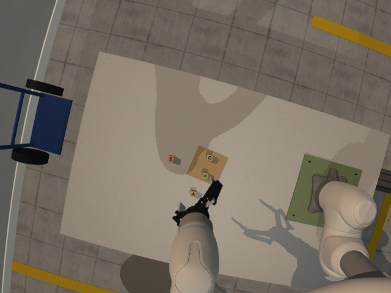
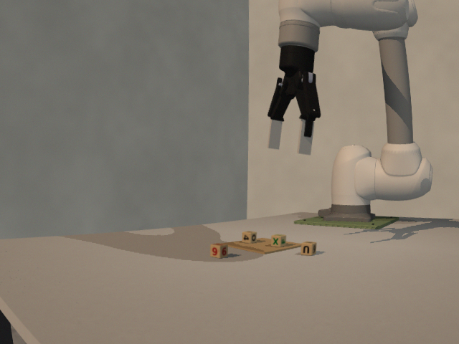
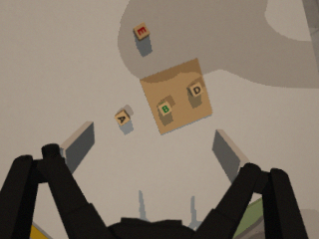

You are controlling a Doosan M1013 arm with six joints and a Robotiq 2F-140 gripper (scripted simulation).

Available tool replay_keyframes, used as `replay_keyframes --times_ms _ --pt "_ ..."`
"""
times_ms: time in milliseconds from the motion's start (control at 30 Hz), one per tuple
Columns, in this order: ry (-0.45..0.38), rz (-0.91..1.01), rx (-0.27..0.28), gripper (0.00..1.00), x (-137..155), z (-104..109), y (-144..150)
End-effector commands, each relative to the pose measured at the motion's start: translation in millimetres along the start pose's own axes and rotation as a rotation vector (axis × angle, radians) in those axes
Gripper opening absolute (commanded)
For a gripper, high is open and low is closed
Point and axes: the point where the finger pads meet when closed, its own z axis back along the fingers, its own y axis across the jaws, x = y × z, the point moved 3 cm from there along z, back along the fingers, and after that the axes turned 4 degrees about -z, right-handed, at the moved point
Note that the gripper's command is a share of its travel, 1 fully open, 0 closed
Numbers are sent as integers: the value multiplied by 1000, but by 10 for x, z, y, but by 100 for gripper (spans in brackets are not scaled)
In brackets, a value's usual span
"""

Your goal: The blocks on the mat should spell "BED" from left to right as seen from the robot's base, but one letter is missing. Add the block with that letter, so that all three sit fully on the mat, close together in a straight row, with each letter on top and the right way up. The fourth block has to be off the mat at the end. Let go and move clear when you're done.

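Note:
A tan mat (image 1: 196,164) (image 2: 259,246) (image 3: 166,85) lies mid-table. On it stand a block with D on top (image 1: 209,156) (image 2: 249,236) (image 3: 196,90) and a block with a green B on top (image 1: 204,175) (image 2: 277,240) (image 3: 164,109), with a gap between them. A block with a red E on top (image 1: 171,158) (image 2: 219,251) (image 3: 142,32) sits off the mat, on the side away from the robot's base. A block with A on top (image 1: 192,193) (image 2: 308,248) (image 3: 122,118) sits off the mat near the B corner. My gripper (image 2: 290,145) (image 3: 155,135) is open and empty, high above the table near the A block.
The white table (image 1: 126,126) carries the arm's green base plate (image 1: 304,189) (image 2: 344,222) at one end. A blue hand cart (image 1: 47,124) stands on the floor beyond the far table edge. Yellow stripes (image 1: 350,34) mark the floor.

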Motion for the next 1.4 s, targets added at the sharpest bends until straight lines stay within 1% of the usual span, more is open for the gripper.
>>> replay_keyframes --times_ms 0,33,167,233,300,400,433,500,567,600,733,800,933,1067,1367 --pt "17 -93 19 100 9 -128 11" --pt "27 -168 30 100 18 -236 23" --pt "49 -298 47 100 39 -424 48" --pt "49 -298 47 100 39 -424 48" --pt "70 -414 59 100 61 -592 71" --pt "86 -498 65 100 79 -712 89" --pt "86 -498 65 100 79 -712 89" --pt "106 -596 71 100 104 -851 111" --pt "118 -655 73 100 119 -934 125" --pt "118 -655 73 100 119 -934 125" --pt "152 -813 74 100 168 -1155 164" --pt "152 -813 74 100 168 -1155 164" --pt "175 -918 71 100 204 -1301 192" --pt "188 -975 68 100 226 -1379 207" --pt "193 -998 67 100 235 -1411 213"
